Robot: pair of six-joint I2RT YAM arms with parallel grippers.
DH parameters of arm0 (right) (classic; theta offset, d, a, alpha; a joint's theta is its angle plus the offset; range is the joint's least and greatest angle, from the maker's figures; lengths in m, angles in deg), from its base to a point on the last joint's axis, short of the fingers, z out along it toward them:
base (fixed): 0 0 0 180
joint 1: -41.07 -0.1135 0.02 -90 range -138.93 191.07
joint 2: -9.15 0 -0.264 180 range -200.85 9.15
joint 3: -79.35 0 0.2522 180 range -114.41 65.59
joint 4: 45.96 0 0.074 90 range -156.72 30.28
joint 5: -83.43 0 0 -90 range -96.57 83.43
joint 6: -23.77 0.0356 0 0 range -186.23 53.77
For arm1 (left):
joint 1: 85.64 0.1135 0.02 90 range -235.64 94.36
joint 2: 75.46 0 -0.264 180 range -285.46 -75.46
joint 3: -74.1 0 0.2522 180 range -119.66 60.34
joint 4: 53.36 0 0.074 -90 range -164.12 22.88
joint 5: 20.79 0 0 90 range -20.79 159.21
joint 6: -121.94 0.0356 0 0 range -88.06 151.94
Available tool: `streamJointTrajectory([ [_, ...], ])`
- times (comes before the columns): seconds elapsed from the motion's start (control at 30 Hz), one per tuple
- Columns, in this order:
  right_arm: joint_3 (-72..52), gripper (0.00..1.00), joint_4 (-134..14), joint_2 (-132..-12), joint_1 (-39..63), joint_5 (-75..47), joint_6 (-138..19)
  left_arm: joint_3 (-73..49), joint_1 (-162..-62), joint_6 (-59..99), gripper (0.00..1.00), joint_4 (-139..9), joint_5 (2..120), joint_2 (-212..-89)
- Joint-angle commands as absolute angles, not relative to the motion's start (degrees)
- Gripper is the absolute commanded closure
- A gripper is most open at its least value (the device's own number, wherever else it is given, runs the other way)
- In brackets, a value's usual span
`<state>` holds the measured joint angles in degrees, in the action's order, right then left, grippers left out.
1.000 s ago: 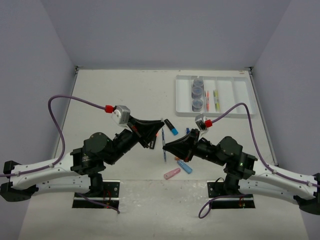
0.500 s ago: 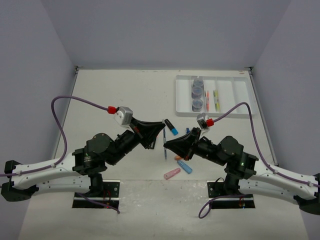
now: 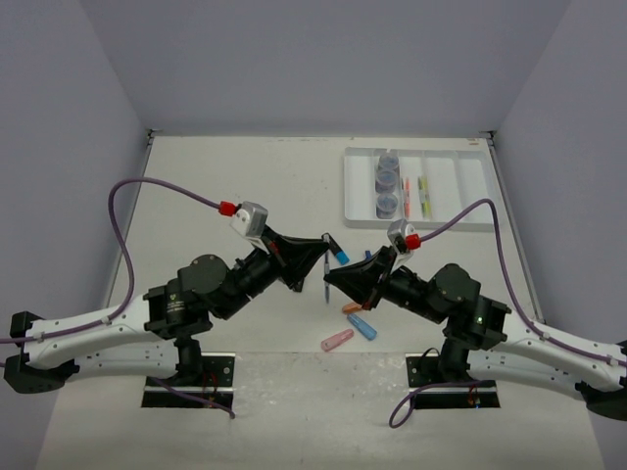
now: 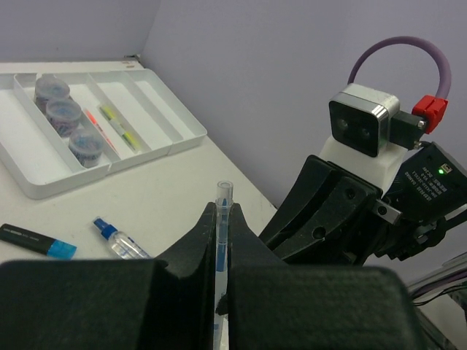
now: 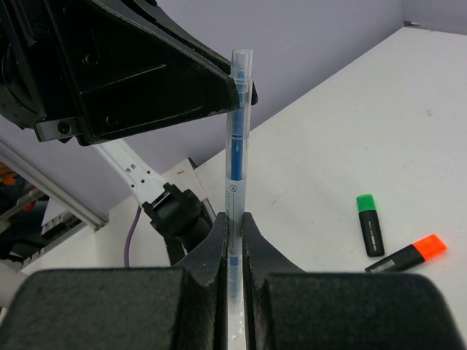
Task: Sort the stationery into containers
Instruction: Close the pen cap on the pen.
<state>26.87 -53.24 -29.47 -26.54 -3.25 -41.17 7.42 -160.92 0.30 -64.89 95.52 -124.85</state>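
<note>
- The left gripper (image 4: 222, 211) has its jaws pressed together on a thin blue pen (image 5: 235, 138). The pen's clear-capped end pokes out just past the fingertips.
- The right gripper (image 5: 233, 219) is also clamped on that same pen, lower down the barrel. The pen runs straight from its jaws up to the tips of the left gripper.
- From above, the two grippers meet nose to nose over the middle of the table (image 3: 225, 186), with the pen bridging the small gap between them, clear of the surface.
- The white tray (image 3: 470, 223) lies well apart from the pen, at the far right of the table.
- Three round jars (image 4: 64, 113) stand in a row in one of its long compartments.
- An orange pen (image 3: 406, 196) and a yellow-green pen (image 3: 424, 193) lie just to the right of the jars. I cannot tell whether they share a lane.
- A blue-capped highlighter (image 3: 336, 250) lies loose on the table just beyond the grippers, and a small blue-capped bottle (image 4: 120, 240) lies near it.
- An orange capsule (image 3: 352, 307), a blue capsule (image 3: 361, 326) and a pink capsule (image 3: 337, 339) lie on the near side.
- A green-capped highlighter (image 5: 371, 222) and an orange-capped highlighter (image 5: 407, 255) lie close together below the left gripper.
- The table is off-white and matt, and plain grey-lilac walls (image 3: 313, 59) enclose it on three sides.
</note>
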Motion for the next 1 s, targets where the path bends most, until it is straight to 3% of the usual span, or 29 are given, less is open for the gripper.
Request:
streamJointTrajectory([
  [0.0, 21.09, 1.0, -49.36, -29.54, -26.87, -2.02, -47.69, 4.7, -161.05, -3.47, 1.0, -73.09, 92.46, -126.2],
  [0.1, 19.0, 1.0, -50.45, -30.12, -26.87, -1.73, -48.67, 4.9, -161.02, -3.02, 1.0, -73.45, 91.98, -126.12],
  [0.23, 18.13, 1.0, -51.19, -31.86, -26.87, -3.65, -48.23, 4.97, -161.05, -2.78, 0.81, -74.23, 94.99, -125.48],
  [0.3, 18.77, 1.0, -50.45, -32.6, -26.91, -4.92, -47.68, 5.02, -161.05, -2.63, 0.77, -74.28, 95.97, -125.23],
  [0.47, 19.61, 1.0, -48.96, -33.34, -26.87, -6.31, -46.57, 6.43, -161.05, -1.57, 0.74, -71.47, 95.23, -123.89],
  [0.5, 19.55, 1.0, -48.86, -33.64, -26.87, -6.31, -46.42, 6.79, -161.05, -1.42, 0.75, -71.11, 95.03, -123.69],
  [0.6, 19.28, 1.0, -48.71, -34.1, -26.87, -6.63, -46.18, 7.27, -161.05, -0.66, 0.96, -70.37, 94.49, -123.26],
  [0.67, 19.55, 0.99, -48.23, -34.18, -26.87, -7.88, -45.86, 7.79, -161.05, -0.43, 1.0, -70.19, 93.59, -122.82],
  [0.7, 19.81, 0.92, -48.0, -34.26, -26.87, -7.89, -45.61, 8.15, -161.05, -0.01, 1.0, -69.67, 92.56, -122.47],
  [0.73, 20.05, 0.78, -47.69, -34.44, -26.87, -7.89, -45.24, 8.64, -161.05, 0.79, 1.0, -68.75, 90.91, -121.97],
  [0.8, 20.22, 0.7, -47.15, -35.66, -26.87, -8.95, -44.39, 10.41, -161.05, 3.4, 1.0, -64.23, 86.21, -120.28],
  [0.9, 19.71, 0.73, -46.15, -37.63, -26.86, -11.54, -43.16, 12.54, -161.05, 7.51, 1.0, -58.22, 81.32, -117.72],
  [0.97, 19.32, 0.84, -45.57, -38.75, -26.87, -13.33, -42.5, 13.05, -161.05, 8.77, 1.0, -57.46, 78.89, -116.99],
])
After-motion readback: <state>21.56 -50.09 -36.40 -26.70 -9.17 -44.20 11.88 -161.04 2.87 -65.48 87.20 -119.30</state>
